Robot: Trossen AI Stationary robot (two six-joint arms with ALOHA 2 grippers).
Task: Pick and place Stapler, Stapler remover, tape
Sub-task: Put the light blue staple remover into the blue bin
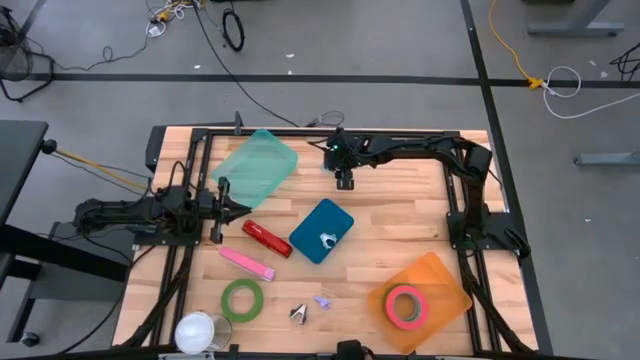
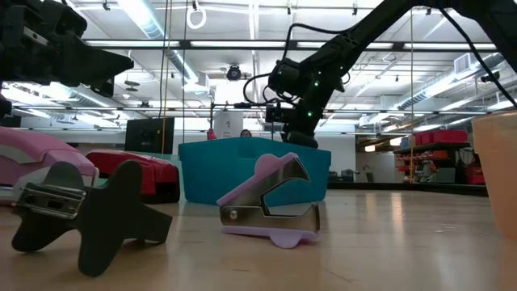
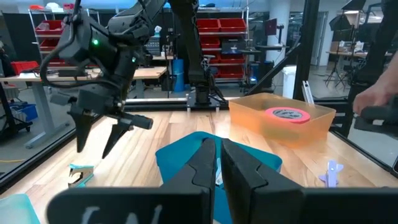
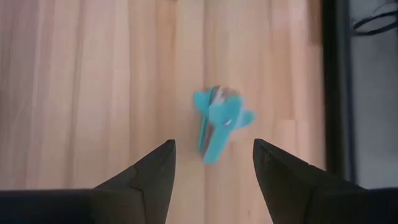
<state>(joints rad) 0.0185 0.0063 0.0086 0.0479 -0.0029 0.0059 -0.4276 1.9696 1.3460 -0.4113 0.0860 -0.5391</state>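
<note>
Lighting was bright and even from ceiling strip lights [image 2: 161, 20]; soft shadows on table [image 1: 400, 230]. Teal stapler remover [image 4: 219, 121] was motion-blurred in right wrist view; low view's foreground was slightly soft.

1. A pale green translucent plastic tray [image 1: 256, 166] lies just beside the left gripper [image 1: 238, 208].
2. A teal rectangular plastic bin [image 1: 335, 218] sits between that gripper and the right gripper [image 1: 345, 182], near both.
3. An orange translucent plastic bin [image 1: 440, 275] stands well apart from both grippers.
4. A white round ball-like object [image 1: 197, 331] rests at the light wooden table's [image 1: 400, 210] edge, well apart from the left gripper.
</note>
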